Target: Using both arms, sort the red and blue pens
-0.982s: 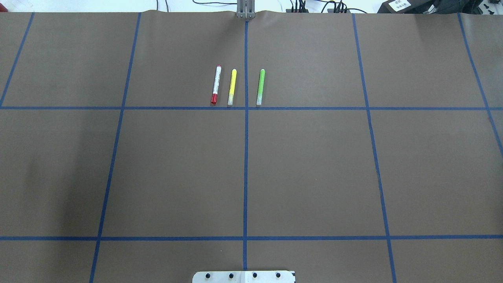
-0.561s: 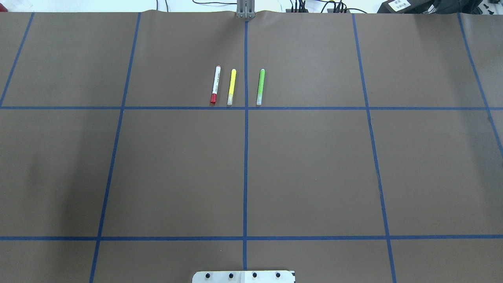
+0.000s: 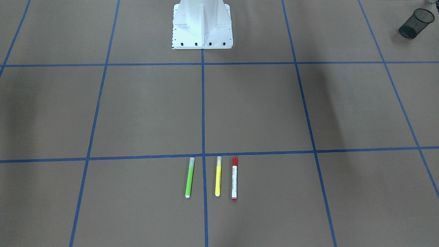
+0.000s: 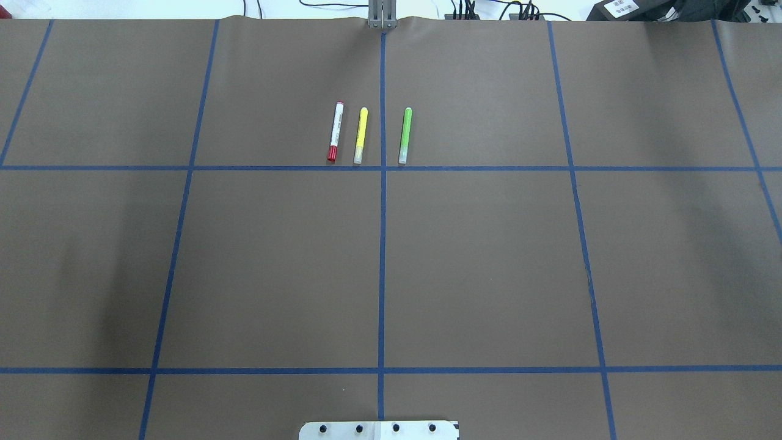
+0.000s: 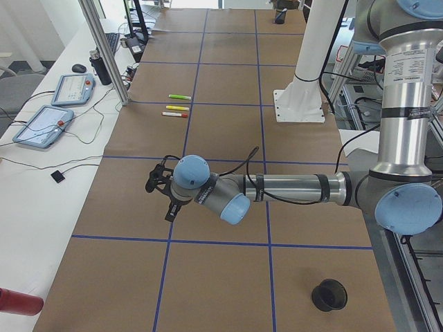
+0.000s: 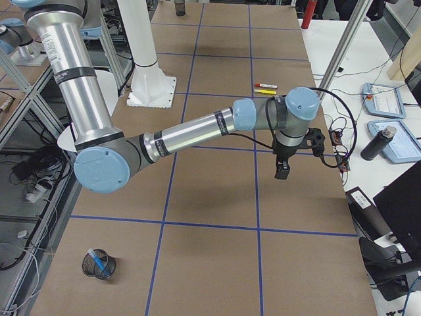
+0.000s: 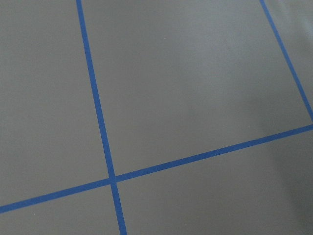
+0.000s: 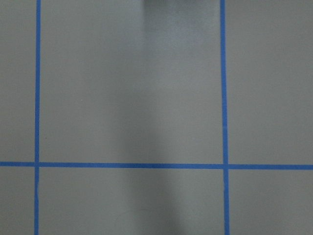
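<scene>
You find the red pen (image 4: 335, 131) lying flat in the upper middle of the overhead view, just left of the centre tape line (image 4: 382, 244), its red cap toward the bottom of the frame. The yellow marker (image 4: 360, 135) lies just beside it on its right; the green marker (image 4: 405, 135) lies across the line; all three are roughly parallel and not touching. The blue pen (image 6: 100, 262) leans inside a black mesh cup (image 6: 84, 264) at the lower left of the exterior right view (only its blue body shows clearly). The left arm (image 5: 291, 188) stretches across the middle of the exterior left view, the left gripper (image 5: 169, 211) pointing down over the brown paper, well apart from the pens; the right arm (image 6: 197, 135) reaches across the exterior right view, the right gripper (image 6: 282, 171) hanging above the paper. Both pairs of jaws are open.
</scene>
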You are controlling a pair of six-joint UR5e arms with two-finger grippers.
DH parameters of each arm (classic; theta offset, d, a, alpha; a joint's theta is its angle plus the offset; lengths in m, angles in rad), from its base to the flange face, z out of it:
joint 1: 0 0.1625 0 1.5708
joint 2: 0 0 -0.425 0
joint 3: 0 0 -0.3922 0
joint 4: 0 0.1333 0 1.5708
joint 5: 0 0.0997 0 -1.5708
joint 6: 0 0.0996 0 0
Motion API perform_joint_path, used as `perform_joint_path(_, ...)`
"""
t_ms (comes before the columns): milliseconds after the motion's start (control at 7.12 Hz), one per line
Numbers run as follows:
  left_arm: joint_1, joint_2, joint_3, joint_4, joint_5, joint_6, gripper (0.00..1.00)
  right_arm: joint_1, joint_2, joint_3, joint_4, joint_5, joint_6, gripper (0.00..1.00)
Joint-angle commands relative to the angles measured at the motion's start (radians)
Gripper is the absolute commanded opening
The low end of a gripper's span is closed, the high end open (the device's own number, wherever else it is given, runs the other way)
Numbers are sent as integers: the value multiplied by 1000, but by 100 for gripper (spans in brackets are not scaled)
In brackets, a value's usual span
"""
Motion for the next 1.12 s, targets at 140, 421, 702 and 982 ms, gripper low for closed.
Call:
perform_joint_path(140, 91, -61, -27, -80, -18, -129, 100, -44, -76, 14, 131, -125, 67, 100)
perform_joint_path(421, 186, -137, -42, -17, -9, -252, 100, -44, -122, 31, 131, -162, 56, 100)
perform_joint_path(702, 274, -230, -73, 139, 63, -309, 100, -44, -224, 112, 132, -159, 42, 100)
perform_joint_path(982, 397, -369, -76, 350, 172, -314, 100, -42, -347, 187, 134, -156, 9, 100)
